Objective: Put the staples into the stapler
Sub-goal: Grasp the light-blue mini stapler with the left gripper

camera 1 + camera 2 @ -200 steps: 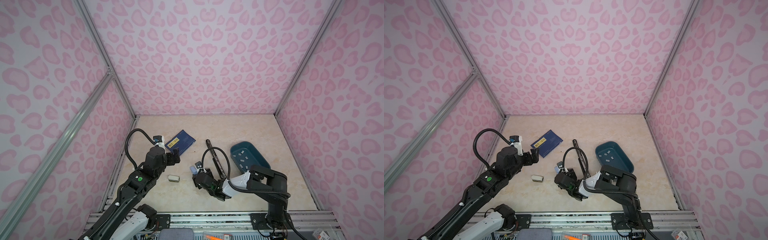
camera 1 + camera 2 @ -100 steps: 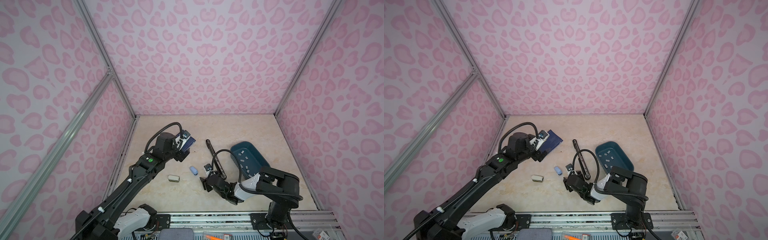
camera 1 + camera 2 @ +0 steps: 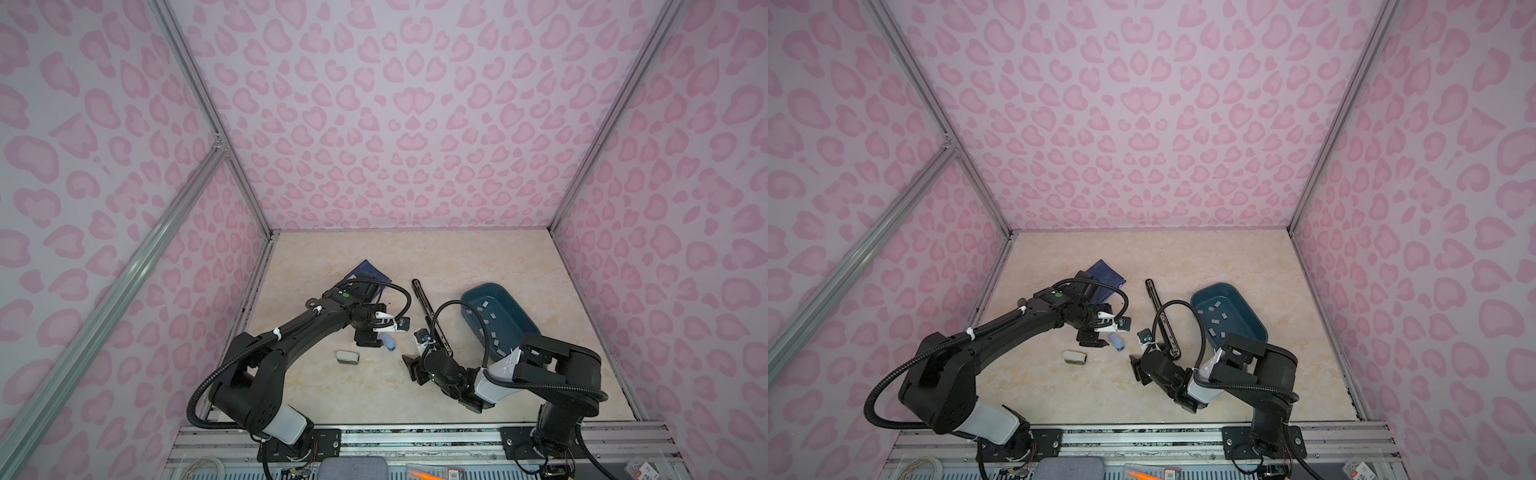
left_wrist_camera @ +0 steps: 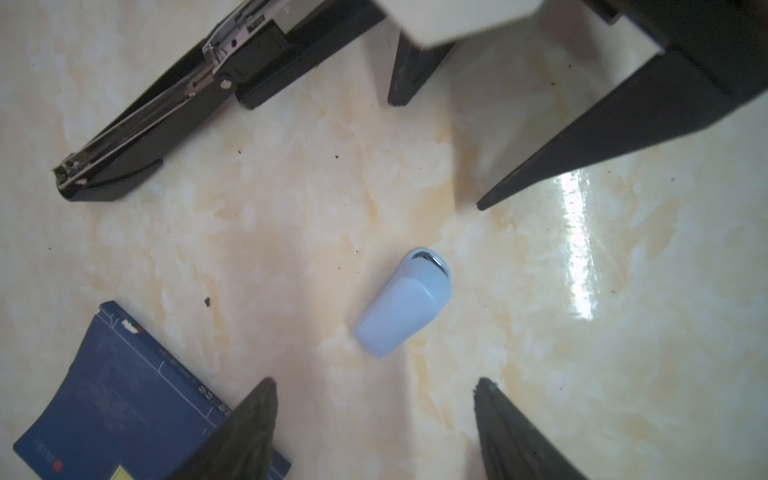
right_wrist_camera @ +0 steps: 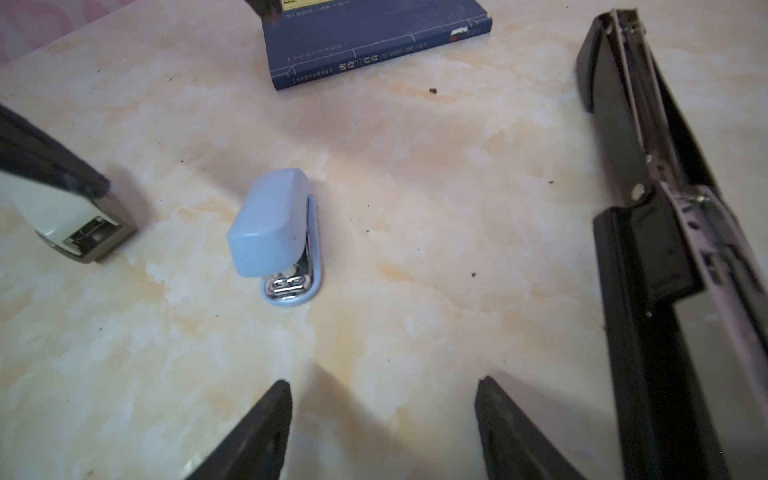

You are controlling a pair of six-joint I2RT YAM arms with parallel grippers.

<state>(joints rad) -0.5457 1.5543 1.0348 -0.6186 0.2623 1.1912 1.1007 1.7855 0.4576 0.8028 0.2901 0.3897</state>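
Marbling in beige and cream covers the glossy counter (image 3: 374,257), which is flecked with dark crumbs and boxed in by pink heart-spotted wall panels (image 3: 395,124) joined by aluminium rails (image 3: 218,145). The left fingers (image 4: 249,432) stand spread and empty above it, and a small pale blue plastic stapler (image 4: 405,309) lies untouched just ahead of their tips. The right fingers (image 5: 257,436) are likewise spread, hold nothing and face that stapler from the opposite side. Beside them lies a long black stapler (image 5: 648,232), swung open with its metal channel bared. The staples (image 3: 484,306), short grey metal strips, lie scattered in a teal oval plastic tray (image 3: 521,322), well apart from both pairs of fingers. A dark blue book (image 4: 124,395) and a small cream stapler (image 3: 347,356) lie near the left fingers.
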